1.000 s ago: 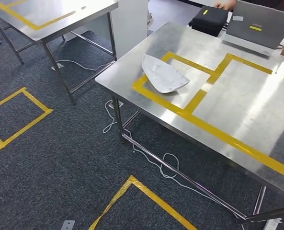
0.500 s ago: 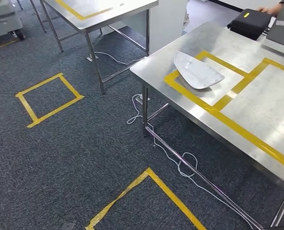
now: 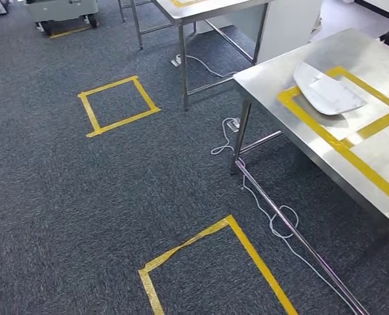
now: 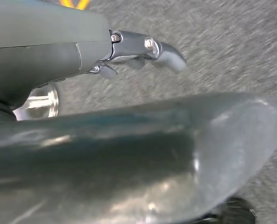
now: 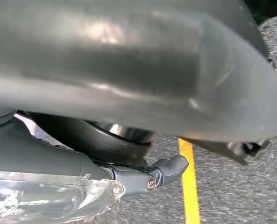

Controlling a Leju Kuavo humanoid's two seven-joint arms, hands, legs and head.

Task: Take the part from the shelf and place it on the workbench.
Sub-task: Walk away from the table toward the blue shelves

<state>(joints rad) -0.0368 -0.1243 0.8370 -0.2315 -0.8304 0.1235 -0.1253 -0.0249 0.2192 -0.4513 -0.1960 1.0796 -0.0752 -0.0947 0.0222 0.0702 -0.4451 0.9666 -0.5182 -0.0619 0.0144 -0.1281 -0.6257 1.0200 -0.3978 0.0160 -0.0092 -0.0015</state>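
The part (image 3: 328, 92), a pale grey curved shell, lies on the steel workbench (image 3: 276, 79) at the right of the head view, across a yellow tape outline. No hand is near it. In the left wrist view my left hand (image 4: 137, 46) hangs over the carpet with a finger stretched out straight and nothing in it. In the right wrist view my right hand (image 5: 147, 179) also hangs above the carpet, one finger extended, holding nothing.
A second steel table (image 3: 212, 8) stands at the back, with a white cabinet (image 3: 291, 23) beside it. Yellow tape squares (image 3: 118, 105) mark the dark carpet; another (image 3: 217, 262) lies near me. A white cable (image 3: 281, 220) trails under the workbench. A grey wheeled cart (image 3: 63, 10) sits far left.
The camera has swung left, so the whole scene has slid to the right. The part stays on the workbench. The laptop and a person's hand have left the picture, and the black case mostly has.
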